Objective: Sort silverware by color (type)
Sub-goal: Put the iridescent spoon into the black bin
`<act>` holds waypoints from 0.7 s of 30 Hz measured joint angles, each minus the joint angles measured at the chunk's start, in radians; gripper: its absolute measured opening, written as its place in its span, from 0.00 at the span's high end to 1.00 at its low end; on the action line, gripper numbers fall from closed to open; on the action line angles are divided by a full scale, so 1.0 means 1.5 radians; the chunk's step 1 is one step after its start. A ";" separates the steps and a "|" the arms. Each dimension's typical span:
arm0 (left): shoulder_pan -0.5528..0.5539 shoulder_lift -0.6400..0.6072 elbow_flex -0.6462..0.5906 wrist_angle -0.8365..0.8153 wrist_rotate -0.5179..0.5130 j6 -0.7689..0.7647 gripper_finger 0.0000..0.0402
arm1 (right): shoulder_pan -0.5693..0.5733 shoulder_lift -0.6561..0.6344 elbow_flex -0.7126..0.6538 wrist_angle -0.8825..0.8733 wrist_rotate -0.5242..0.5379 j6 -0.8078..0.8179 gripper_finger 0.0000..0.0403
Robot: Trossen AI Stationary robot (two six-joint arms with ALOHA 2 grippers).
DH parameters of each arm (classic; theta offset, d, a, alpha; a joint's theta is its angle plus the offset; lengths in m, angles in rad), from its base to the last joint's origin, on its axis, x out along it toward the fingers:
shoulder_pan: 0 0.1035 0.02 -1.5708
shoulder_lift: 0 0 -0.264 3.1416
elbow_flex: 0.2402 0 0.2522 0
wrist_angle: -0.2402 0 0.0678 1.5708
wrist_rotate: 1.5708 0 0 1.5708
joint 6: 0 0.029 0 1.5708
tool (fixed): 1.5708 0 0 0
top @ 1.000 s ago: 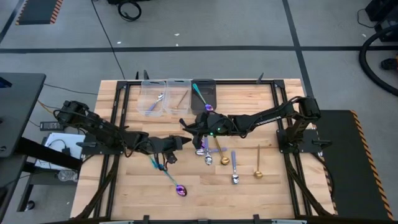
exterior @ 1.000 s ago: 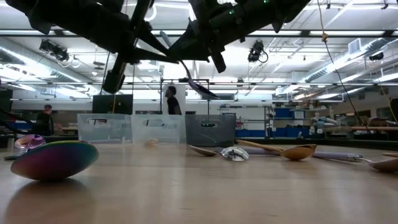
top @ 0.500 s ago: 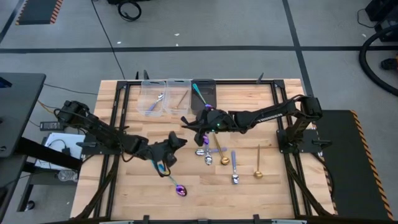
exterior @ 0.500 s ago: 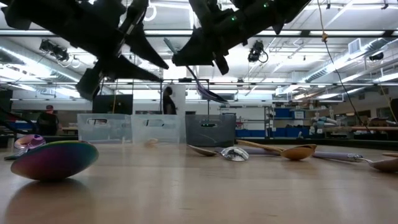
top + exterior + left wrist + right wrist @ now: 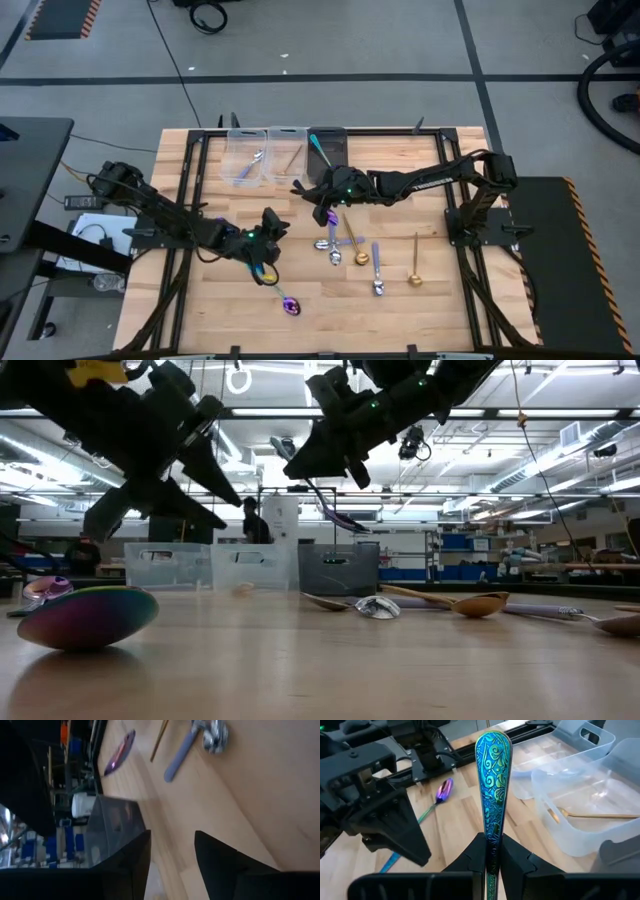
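My right gripper (image 5: 322,197) is shut on an iridescent spoon (image 5: 492,780) with a teal-blue handle and a purple bowl (image 5: 340,518), held above the table's middle. My left gripper (image 5: 269,224) hangs open and empty just to its left, fingers (image 5: 135,865) apart. Below the left gripper, a second iridescent spoon (image 5: 285,298) lies flat on the table. Several more spoons, gold and silver with lilac handles (image 5: 375,262), lie flat right of centre. At the far edge stand two clear bins (image 5: 248,158), each with a spoon in it, and an empty dark bin. My right gripper pinches the spoon's teal-blue handle (image 5: 492,851) between its two fingers, partway along. The fingers lie along the handle, whose broad end (image 5: 492,747) sticks out beyond them. The spoon is lifted clear and tilted, with its purple bowl (image 5: 342,520) at the lower end.
The spoons right of centre lie close together around a gold one (image 5: 361,256); another gold spoon (image 5: 413,270) lies apart to the right. Black frame rails (image 5: 190,190) run along the table's sides. People (image 5: 255,525) stand in the room beyond the bins.
My left gripper has opened, turned and drawn back a little toward the table's left edge, away from the right gripper. My right gripper has carried the iridescent spoon a little toward the far edge, still clear of the table.
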 joint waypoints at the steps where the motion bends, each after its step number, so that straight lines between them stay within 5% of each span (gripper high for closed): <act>1: -0.004 0.000 0.000 -0.012 -0.009 -0.013 0.60 | -0.002 -0.002 0.000 -0.002 0.000 0.000 0.89; 11: -0.061 -0.034 -0.001 -0.196 -0.049 -0.187 0.64 | -0.040 -0.052 0.000 -0.045 -0.016 -0.033 0.89; 21: -0.120 -0.234 -0.001 -0.205 -0.102 -0.117 0.71 | -0.104 -0.144 0.001 -0.055 -0.084 -0.053 0.89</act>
